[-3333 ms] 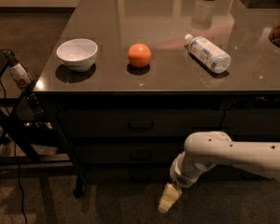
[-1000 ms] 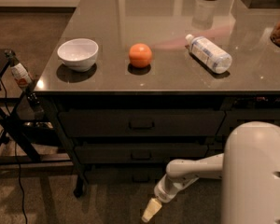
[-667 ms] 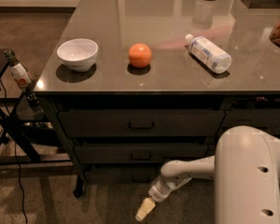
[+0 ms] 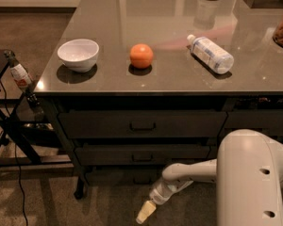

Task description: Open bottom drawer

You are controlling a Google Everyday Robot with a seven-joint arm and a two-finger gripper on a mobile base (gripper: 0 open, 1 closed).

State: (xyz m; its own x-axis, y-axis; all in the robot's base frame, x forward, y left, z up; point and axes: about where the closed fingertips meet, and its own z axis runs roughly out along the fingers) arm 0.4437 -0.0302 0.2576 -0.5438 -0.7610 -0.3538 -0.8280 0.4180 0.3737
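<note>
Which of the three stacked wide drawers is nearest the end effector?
The bottom drawer, lowest, with the shallowest front; the end effector hangs near the floor in front of it.

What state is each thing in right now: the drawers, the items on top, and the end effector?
bottom drawer: shut, front flush with the stack.
middle drawer: shut.
top drawer: shut.
end effector: low near the floor, in front of the bottom drawer, not on its pull.
bowl: upright, looks empty.
orange: resting between bowl and bottle.
bottle: lying on its side, cap on.
</note>
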